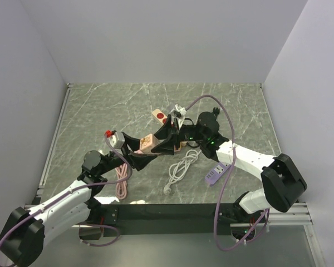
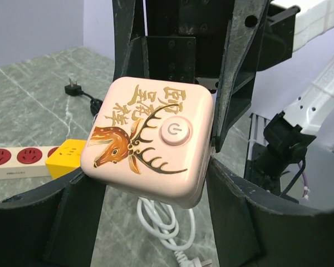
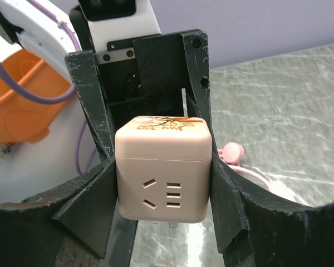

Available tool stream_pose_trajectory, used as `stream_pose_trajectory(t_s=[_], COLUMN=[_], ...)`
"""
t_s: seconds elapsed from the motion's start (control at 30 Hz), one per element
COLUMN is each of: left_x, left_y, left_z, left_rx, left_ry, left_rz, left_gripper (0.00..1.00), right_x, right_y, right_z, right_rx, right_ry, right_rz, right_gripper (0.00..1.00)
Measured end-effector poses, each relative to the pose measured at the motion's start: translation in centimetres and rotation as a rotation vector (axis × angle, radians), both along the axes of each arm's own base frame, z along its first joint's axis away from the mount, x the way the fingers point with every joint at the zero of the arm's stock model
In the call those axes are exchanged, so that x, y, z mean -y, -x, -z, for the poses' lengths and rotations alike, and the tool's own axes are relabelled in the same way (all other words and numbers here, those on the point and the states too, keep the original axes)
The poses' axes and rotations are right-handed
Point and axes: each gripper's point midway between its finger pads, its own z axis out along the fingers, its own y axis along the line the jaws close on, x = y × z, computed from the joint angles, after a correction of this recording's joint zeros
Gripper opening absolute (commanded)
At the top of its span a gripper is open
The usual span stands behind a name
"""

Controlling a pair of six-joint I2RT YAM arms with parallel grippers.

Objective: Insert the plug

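A pink cube adapter (image 1: 148,142) with a deer picture hangs above the table between both grippers. My left gripper (image 1: 142,150) grips it from the left and my right gripper (image 1: 168,140) from the right. In the left wrist view the cube (image 2: 150,139) sits between my left fingers (image 2: 72,217), with the right gripper's fingers flanking it above. In the right wrist view its socket face (image 3: 162,183) sits tight between my right fingers (image 3: 225,194). The yellow plug (image 2: 67,157) shows in the left wrist view, at the end of a white strip with red sockets (image 2: 16,161).
The white strip (image 1: 161,115) lies behind the grippers. A coiled white cord (image 1: 181,167) and a purple power strip (image 1: 216,173) lie at the right. A pink cable (image 1: 121,181) lies at the left. A black plug (image 2: 72,89) lies farther off.
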Motion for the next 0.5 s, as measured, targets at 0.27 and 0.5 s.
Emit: stream_pose_trajectory(t_s=[0.27, 0.5], left_x=[0.3, -0.1], left_y=[-0.5, -1.7], left_z=[1.6, 1.8], left_rx=[-0.01, 0.059], left_ry=[-0.048, -0.084], left_rz=[-0.004, -0.066], left_gripper=[0.01, 0.01], right_x=[0.4, 1.7], right_y=[-0.6, -2.4], right_z=[1.4, 3.7], right_rx=[-0.004, -0.095], right_ry=[0.038, 0.123], right_rz=[0.031, 0.179], right_gripper=[0.82, 0.92])
